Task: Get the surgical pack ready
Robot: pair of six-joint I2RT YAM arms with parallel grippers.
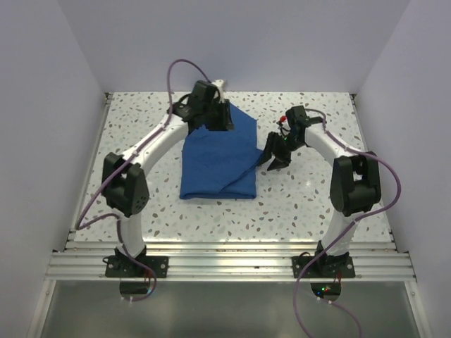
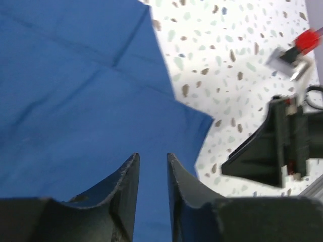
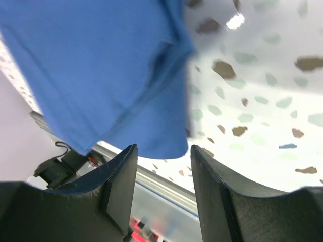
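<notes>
Top external view, item one: a royal-blue cloth drape [image 1: 215,165] is laid folded at the middle of the speckled table [image 1: 310,204], between the two arms. A diagonal fold line is seen running across its right half. Its far right corner is drawn to a point, and its near edge is set well short of the aluminium rail [image 1: 225,264].

Item two: the left gripper [image 1: 222,121] is held over the far left part of the drape. In the left wrist view its two dark fingers [image 2: 126,194] are seen parted by a narrow gap, through which blue fabric is visible beyond. Nothing is pinched between them, so the gripper is recorded as released.

Item three: the right gripper [image 1: 276,160] is placed just beside the drape's right edge, over bare table. In the right wrist view its fingers [image 3: 121,184] are spread apart, with a loose fold of the cloth edge seen beyond the tips. No fabric is clasped between them, and this gripper is likewise recorded as released.

Item four: purple cables [image 1: 184,65] are looped from both arms.
</notes>
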